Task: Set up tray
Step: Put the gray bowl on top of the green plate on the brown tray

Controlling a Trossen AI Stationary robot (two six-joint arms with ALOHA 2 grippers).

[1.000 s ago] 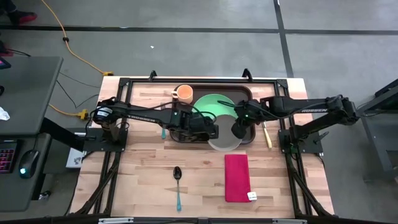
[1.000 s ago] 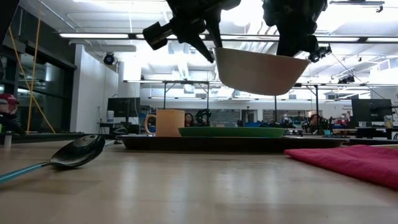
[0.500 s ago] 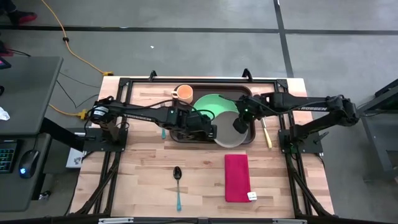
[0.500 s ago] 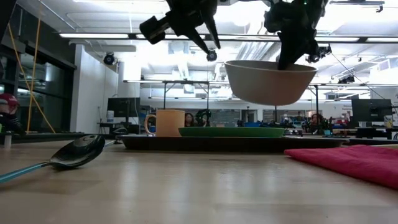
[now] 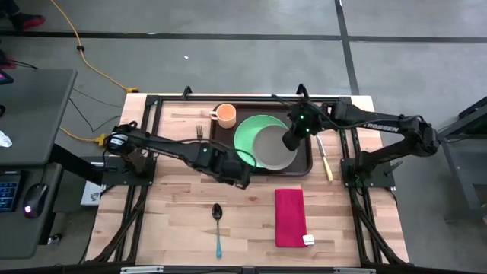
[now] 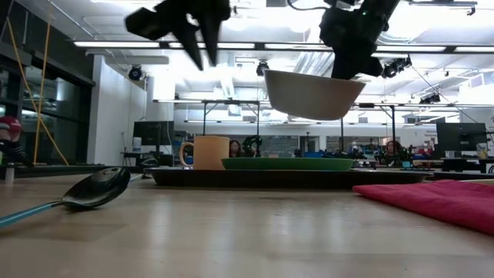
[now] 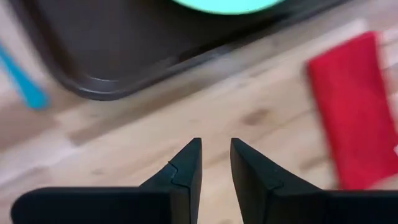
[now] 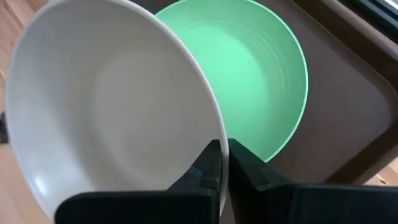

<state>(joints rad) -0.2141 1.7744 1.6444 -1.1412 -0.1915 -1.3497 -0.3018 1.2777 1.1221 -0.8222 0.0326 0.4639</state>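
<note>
The tray (image 5: 304, 166) lies at the far middle of the tabletop (image 5: 175, 205), with a green plate (image 5: 247, 135) and an orange cup (image 5: 225, 115) on it. The right hand (image 5: 291, 141) is above the tray and its fingers are clamped on the rim of a white bowl (image 5: 274, 148). The bowl hangs in the air, a little tilted, over the plate. The left hand (image 5: 245, 183) is just beside the near edge of the tray, above bare wood; its fingers (image 7: 186, 174) stand a little apart with nothing between them. A red cloth (image 5: 290, 217) and a spoon (image 5: 218, 221) lie nearer, well apart from the tray.
</note>
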